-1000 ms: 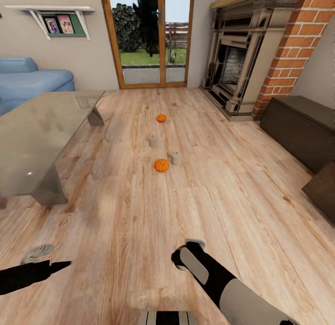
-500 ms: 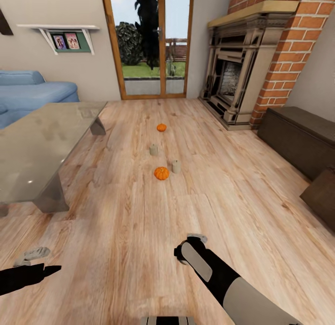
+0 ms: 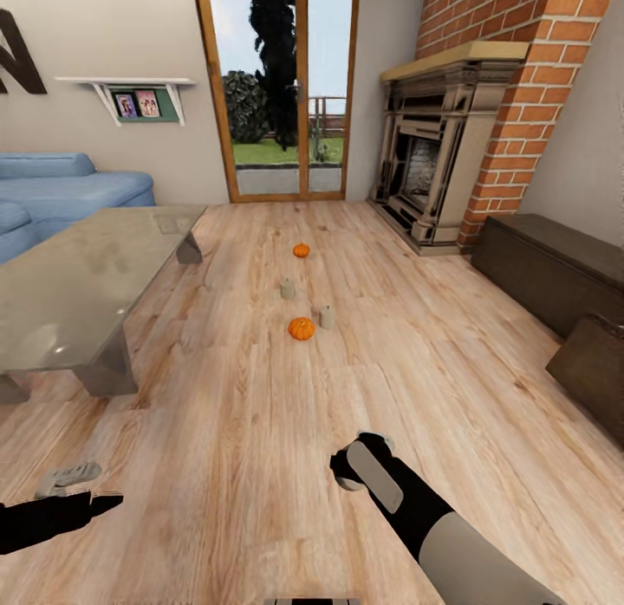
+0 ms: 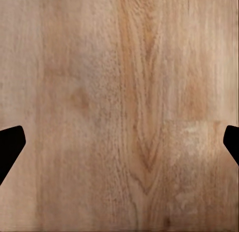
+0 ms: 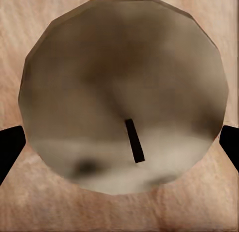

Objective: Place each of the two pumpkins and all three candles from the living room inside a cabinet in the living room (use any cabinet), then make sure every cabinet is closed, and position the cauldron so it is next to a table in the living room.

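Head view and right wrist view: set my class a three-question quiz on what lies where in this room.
1. How many pumpkins lie on the floor in the head view?
2. True or false: the glass table stands at the robot's right.
3. In the right wrist view, what sits between the jaws? A: a candle seen end-on, with a dark wick. B: a pumpkin. C: bare planks.

Key: 1: two. 2: false, it stands at the robot's left. 3: A.
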### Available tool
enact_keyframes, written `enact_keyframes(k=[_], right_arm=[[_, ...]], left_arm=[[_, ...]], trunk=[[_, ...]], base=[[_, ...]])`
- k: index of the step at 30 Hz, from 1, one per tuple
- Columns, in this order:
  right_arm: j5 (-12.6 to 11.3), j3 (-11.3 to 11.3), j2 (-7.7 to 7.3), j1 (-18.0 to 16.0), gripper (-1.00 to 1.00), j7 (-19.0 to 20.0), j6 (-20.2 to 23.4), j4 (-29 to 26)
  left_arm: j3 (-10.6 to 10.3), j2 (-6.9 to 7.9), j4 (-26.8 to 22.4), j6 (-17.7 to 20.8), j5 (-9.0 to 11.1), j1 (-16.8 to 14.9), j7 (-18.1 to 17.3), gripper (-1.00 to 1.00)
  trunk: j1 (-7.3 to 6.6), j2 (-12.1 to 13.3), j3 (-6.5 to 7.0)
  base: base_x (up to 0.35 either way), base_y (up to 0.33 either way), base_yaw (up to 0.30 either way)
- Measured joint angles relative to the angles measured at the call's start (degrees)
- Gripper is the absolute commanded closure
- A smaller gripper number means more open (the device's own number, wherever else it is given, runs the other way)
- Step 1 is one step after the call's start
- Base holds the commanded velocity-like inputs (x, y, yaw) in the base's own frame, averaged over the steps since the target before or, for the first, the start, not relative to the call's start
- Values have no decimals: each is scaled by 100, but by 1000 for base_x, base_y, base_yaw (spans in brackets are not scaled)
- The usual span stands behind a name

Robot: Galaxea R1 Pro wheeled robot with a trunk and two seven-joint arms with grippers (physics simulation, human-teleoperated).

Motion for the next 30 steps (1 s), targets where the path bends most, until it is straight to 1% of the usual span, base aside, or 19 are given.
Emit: enact_keyframes(k=[1, 3, 4, 5, 7, 8, 9, 11, 12, 13, 17, 20, 22, 25, 27, 30], right_arm=[[4, -1, -6, 0, 100, -2, 4, -4], [4, -3, -13, 0, 100, -4, 5, -8], [-1, -3, -8, 0, 100, -4, -1, -9], [-1, -3, -3, 0, 100, -4, -8, -14], [0, -5, 0, 0, 100, -5, -11, -21], [4, -6, 0, 0, 100, -7, -13, -27], [6, -9, 1, 0, 100, -10, -17, -35], [6, -10, 1, 0, 100, -7, -28, -41], [7, -11, 1, 0, 100, -6, -33, -43], [5, -11, 1, 0, 100, -6, -28, -45], [0, -18, 1, 1, 100, 2, -13, -44], [4, -14, 0, 1, 100, 2, -10, -40], [3, -13, 0, 2, 100, 2, -10, -39], [2, -20, 0, 2, 100, -4, -3, -41], [-2, -21, 1, 2, 100, -11, 2, -41], [-6, -29, 1, 2, 100, -14, 8, -40]], left_arm=[[-2, -30, 0, -3, -3, 0, 14, -100], [-1, -66, 0, -6, 1, 0, 225, -100], [0, -72, 0, -7, 12, 0, 375, -100], [0, -77, 4, -8, 29, -5, 620, -100], [0, -101, 7, -7, 54, -7, 901, -100], [-5, -153, 8, -10, 62, -8, 990, -100], [-27, -284, 9, -21, 62, -8, 1070, -100], [-52, -446, 6, -34, 35, -9, 1127, -100], [-65, -508, 6, -40, 21, -9, 1158, -100], [-70, -533, 8, -44, 13, -10, 1194, -100], [-84, -571, 8, -49, 37, -11, 1462, -100], [-93, -595, 10, -49, 47, -11, 1522, -100], [-97, -640, 8, -49, 42, -11, 1525, -100], [-146, -652, 8, -49, 48, -11, 1523, -100], [-245, -654, 6, -48, 49, -11, 1523, -100], [-305, -655, 6, -49, 47, -11, 1523, -100]], trunk=[[-3, 1, 22], [-8, 4, 66], [-11, 5, 88], [-14, 7, 110], [-20, 9, 154], [-23, 11, 176], [-26, 12, 199], [-31, 15, 243], [-34, 16, 265], [-37, 17, 287], [-47, 23, 370], [-55, 27, 431], [-61, 31, 471], [-126, 150, 517], [-169, 230, 545], [-235, 351, 584]], base=[[-286, 0, 0], [-268, 0, 0], [-232, 0, 0], [-209, 0, 0], [-126, 0, 0], [-51, 0, 0], [-32, 0, 0], [-16, 0, 0], [-7, 0, -52], [-4, 0, -134], [-1, 0, -233], [0, 0, -279], [0, 0, -282], [0, 0, -276], [0, 0, -266], [0, 0, -251]])
